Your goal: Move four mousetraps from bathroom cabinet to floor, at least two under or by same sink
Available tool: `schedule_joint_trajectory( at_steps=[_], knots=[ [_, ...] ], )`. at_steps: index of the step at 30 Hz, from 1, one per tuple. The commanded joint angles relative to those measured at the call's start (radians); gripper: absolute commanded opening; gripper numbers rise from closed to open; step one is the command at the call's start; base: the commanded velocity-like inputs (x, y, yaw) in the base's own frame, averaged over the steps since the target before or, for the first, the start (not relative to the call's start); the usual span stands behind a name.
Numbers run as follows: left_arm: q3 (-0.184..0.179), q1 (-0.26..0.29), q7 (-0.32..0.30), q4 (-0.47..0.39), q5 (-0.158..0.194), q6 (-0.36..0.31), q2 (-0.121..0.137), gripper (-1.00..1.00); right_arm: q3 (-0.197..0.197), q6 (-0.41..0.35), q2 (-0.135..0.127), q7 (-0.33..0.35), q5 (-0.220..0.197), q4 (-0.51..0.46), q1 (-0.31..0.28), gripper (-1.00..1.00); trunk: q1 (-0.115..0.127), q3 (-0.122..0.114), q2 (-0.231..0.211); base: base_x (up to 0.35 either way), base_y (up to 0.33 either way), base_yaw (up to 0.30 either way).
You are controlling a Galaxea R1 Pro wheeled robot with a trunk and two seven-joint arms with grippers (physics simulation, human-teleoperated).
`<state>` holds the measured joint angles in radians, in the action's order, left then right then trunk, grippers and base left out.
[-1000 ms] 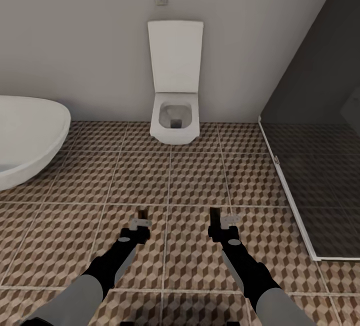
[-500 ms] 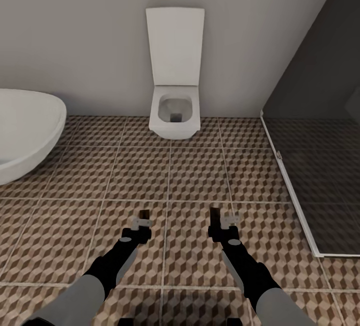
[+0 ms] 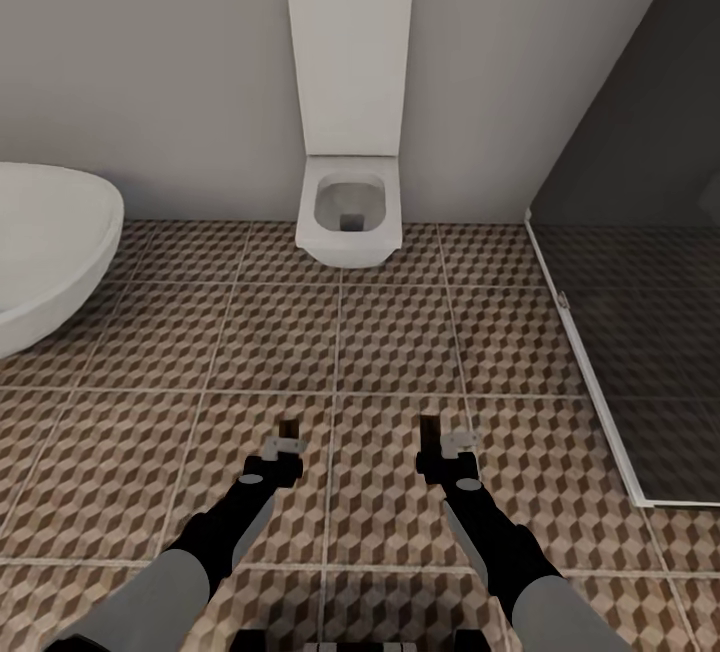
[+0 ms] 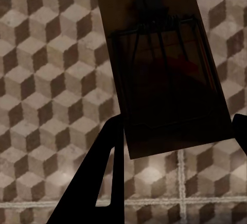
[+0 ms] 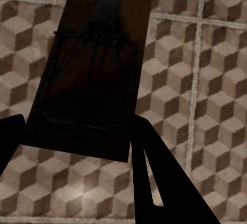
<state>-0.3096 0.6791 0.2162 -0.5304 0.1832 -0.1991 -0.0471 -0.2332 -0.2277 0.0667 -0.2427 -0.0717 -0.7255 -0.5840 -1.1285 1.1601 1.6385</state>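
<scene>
Left end effector [image 3: 288, 435]: fingers clamped on mousetrap [image 4: 164, 64], board held edge-on above bathroom floor [image 3: 390, 342]. Right end effector [image 3: 432, 432]: likewise closed on second mousetrap [image 5: 90, 74], wire spring visible on board face. Both traps carried side by side, clear of tiles. Ahead of end effectors: toilet [image 3: 348, 202] against wall. Bathtub [image 3: 45, 252] beyond left end effector; shower screen [image 3: 640, 262] beyond right.

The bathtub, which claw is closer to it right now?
The left claw is closer. The bathtub sits ahead and off to the robot's left, so the left claw is on its side, while the right claw hangs farther away, toward the glass shower screen.
</scene>
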Motion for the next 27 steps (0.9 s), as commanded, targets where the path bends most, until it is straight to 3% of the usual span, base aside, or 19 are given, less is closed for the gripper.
schedule_joint_trajectory(
  at_steps=[1, 27],
  knots=[
    [-0.008, 0.000, 0.009, -0.002, 0.009, -0.005, 0.001, -1.00, -0.005, -0.004, -0.001, -0.006, -0.011, -0.002, 0.000, -1.00, -0.004, 0.005, 0.008, 0.000, 0.000, 0.000],
    [-0.008, 0.000, 0.009, -0.002, 0.009, -0.005, 0.000, -1.00, -0.005, -0.004, -0.001, -0.006, -0.011, -0.002, 0.000, -1.00, -0.104, 0.128, 0.190, 0.000, 0.000, 0.000]
  ],
)
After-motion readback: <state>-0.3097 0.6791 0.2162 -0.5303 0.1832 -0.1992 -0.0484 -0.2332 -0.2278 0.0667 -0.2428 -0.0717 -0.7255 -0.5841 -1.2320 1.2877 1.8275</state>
